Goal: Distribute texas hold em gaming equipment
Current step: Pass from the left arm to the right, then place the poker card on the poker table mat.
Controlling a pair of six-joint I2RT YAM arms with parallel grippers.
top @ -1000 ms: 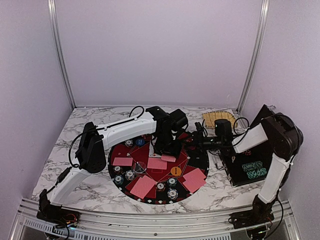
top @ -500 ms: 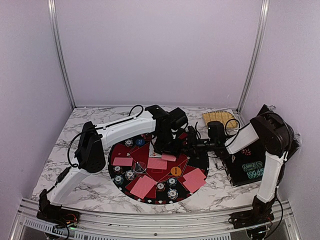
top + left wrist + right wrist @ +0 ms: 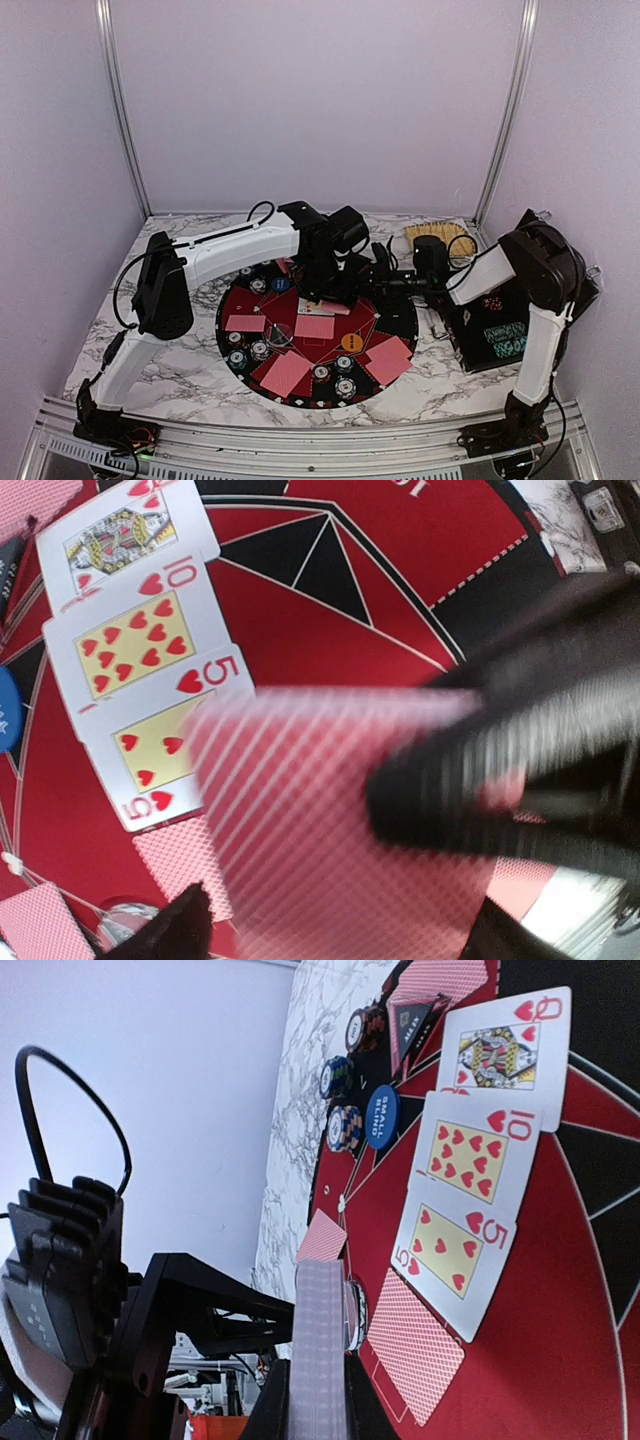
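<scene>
- Left arm [image 3: 225, 250] stretches forward-right; left fingers [image 3: 180, 925] spread apart.
- Right arm [image 3: 490, 268] reaches leftward; right fingers [image 3: 450, 790] pinch a playing card [image 3: 320, 860].
- Wrists nearly meet.

Three white-faced playing cards [image 3: 470, 1160] lie in an overlapping row on the round black-and-red mat [image 3: 397, 316]. Dark, white-striped poker-chip stacks [image 3: 343, 1128] and a blue round button [image 3: 381, 1117] sit left of them. A black rectangular case [image 3: 470, 350] stands right of the mat. A pink-backed playing card [image 3: 300, 860] hangs above the row, seemingly clear of it.

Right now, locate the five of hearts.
Left wrist view, left side: five of hearts on the mat, between the ten of hearts and a face-down card.
</scene>
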